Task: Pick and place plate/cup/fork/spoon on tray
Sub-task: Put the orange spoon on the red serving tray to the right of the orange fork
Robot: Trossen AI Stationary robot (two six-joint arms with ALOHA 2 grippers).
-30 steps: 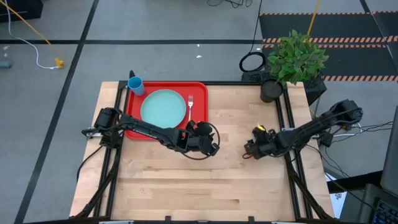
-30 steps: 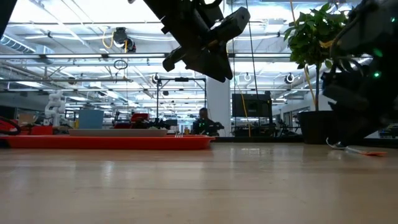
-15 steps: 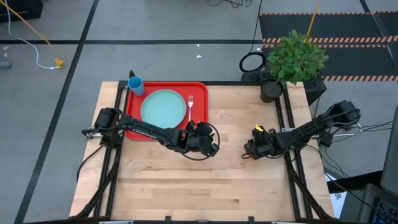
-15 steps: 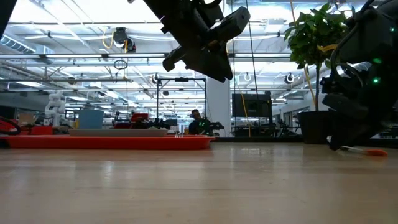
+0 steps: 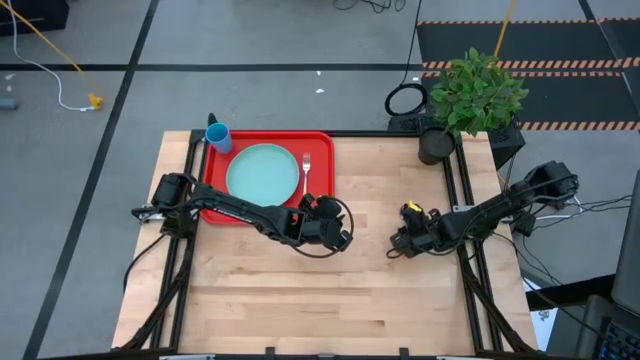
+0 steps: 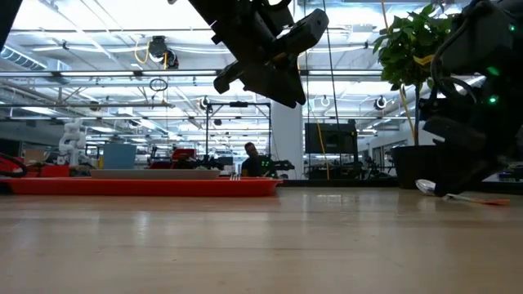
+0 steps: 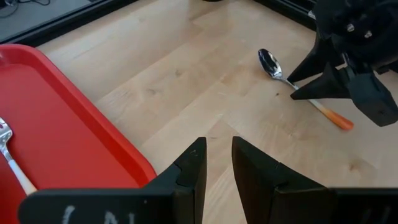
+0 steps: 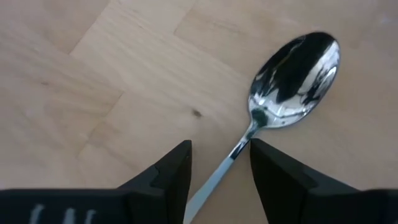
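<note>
The spoon (image 8: 297, 70), with a silver bowl and an orange handle (image 7: 339, 118), lies flat on the wooden table right of centre. My right gripper (image 8: 217, 167) points down over it. It is open, with one finger on each side of the thin neck just behind the bowl. My left gripper (image 7: 217, 163) hangs above the table's middle (image 5: 340, 236), open by a narrow gap, with nothing between its fingers. The red tray (image 5: 322, 142) at the far left holds the turquoise plate (image 5: 262, 172) and the fork (image 5: 306, 172). The blue cup (image 5: 218, 137) stands at the tray's far left corner.
A potted plant (image 5: 475, 92) stands at the table's far right corner. Black frame rails (image 5: 462, 190) run along the table's left and right sides. Bare wood lies between the tray and the spoon and across the near half of the table.
</note>
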